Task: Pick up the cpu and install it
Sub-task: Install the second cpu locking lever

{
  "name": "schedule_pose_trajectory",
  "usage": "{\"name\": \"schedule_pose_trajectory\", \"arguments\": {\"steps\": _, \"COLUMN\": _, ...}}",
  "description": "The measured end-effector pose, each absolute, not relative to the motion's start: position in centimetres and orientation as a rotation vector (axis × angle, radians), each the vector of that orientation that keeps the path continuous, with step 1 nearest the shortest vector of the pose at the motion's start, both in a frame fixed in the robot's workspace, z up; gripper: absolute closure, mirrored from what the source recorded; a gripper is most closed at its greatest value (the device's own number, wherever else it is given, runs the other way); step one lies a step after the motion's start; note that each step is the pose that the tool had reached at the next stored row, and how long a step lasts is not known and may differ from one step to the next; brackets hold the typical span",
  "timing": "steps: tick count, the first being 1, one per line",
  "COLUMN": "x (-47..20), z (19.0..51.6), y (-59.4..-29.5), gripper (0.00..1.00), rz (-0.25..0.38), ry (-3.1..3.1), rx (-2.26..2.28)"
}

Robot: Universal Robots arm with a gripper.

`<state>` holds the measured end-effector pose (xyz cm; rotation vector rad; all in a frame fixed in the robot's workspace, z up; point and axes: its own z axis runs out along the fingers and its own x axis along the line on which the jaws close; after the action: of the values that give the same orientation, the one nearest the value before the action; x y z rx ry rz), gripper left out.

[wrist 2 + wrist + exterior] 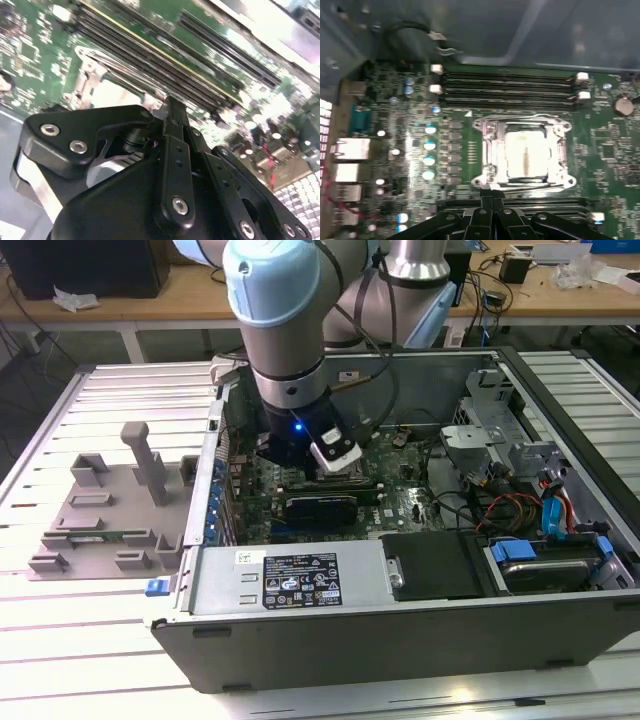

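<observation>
Your gripper [492,212] has its fingers [172,117] pressed together, holding nothing, poised low over the motherboard [395,150]. Just beyond its tips the cpu [526,154] sits in the socket frame [487,150]. Memory slots [507,87] run past that, then the case wall [470,30]. No print is legible.

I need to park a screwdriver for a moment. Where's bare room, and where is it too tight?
Free: the ribbed table in front of the grey fixture, and the table strip beyond the case on the exterior view's right. Crowded: inside the case, around the arm, the socket and the cables.
</observation>
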<state>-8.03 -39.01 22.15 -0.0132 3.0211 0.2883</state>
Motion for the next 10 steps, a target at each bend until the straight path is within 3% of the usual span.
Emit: {"name": "schedule_pose_trajectory", "arguments": {"steps": 10, "x": -3.0, "z": 22.1, "y": -37.8, "gripper": 0.89, "rz": 0.285, "ry": 3.021, "rx": -0.004}}
